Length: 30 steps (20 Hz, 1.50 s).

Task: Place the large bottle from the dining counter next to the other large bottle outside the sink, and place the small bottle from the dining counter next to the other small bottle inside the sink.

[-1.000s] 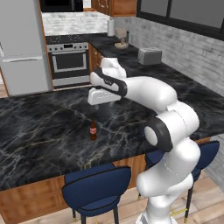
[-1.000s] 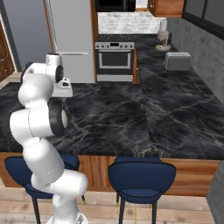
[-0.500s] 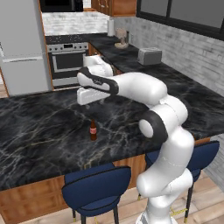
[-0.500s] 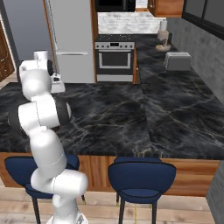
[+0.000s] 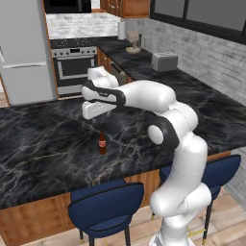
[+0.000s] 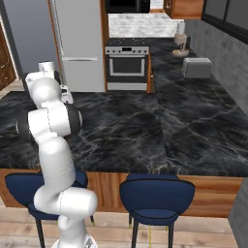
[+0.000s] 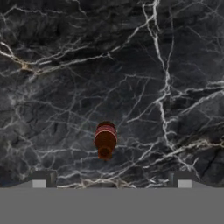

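1. My gripper [image 7: 111, 180] is wide open, as wide as it goes, and it holds nothing. I can see its 2 dark fingertips [image 7: 40, 179] at the bottom of the hand view with a big gap between them.

2. The small brown bottle [image 5: 102, 142] stands on the dark dining counter [image 5: 43, 144], near the front edge above the blue stool [image 5: 106, 207]. It stands upright, cap up.

3. In the hand view I look almost straight down on the bottle [image 7: 105, 140]. I see its round top, so its long side points up toward my hand.

4. The bottle sits in the middle between my 2 fingertips, left to right. So side to side I think I am lined up well.

5. In the left base view my hand [image 5: 94, 108] hangs over the counter, above the bottle and not touching it.

6. So the bottle lies below my hand. I think my next move is to go straight down, so 1 finger ends up on each side of it.

7. I only have 1 arm, so this arm does the job.

8. I cannot see a large bottle or the sink from here.
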{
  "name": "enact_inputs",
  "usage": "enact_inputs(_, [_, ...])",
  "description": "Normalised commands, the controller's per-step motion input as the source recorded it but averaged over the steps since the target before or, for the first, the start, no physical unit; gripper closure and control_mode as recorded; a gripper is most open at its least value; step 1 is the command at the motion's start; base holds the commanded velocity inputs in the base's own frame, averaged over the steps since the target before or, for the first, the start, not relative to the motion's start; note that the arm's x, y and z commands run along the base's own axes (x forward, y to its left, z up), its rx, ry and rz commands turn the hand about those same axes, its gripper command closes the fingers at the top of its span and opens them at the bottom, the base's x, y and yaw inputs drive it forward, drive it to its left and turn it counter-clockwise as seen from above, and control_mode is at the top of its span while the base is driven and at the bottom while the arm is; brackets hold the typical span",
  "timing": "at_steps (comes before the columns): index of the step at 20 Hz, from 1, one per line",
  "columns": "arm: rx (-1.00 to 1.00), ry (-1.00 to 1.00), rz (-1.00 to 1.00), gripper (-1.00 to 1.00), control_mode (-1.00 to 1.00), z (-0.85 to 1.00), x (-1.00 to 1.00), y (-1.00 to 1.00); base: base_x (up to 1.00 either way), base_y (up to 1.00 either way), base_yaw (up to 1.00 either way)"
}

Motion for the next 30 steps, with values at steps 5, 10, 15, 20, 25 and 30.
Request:
enact_inputs(5, [0.11,0.0,0.02,-1.0,-1.0,-0.15,0.4,0.0,0.0,0.0,0.0])
enact_inputs(10, [0.06,0.0,0.0,-1.0,-1.0,0.0,0.06,0.0,0.0,0.0,0.0])
enact_inputs(15, [-0.01,-0.11,0.0,-1.0,-1.0,0.0,-0.42,0.03,0.0,0.0,0.0])
enact_inputs(20, [-0.04,-0.16,0.0,-1.0,-1.0,0.0,-0.35,0.0,0.0,0.0,0.0])
enact_inputs(25, [0.0,-0.01,-0.06,-1.0,-1.0,-0.02,-0.42,-0.04,0.0,0.0,0.0])
enact_inputs(30, [0.03,0.0,-0.07,-1.0,-1.0,-0.01,-0.2,-0.02,0.0,0.0,0.0])
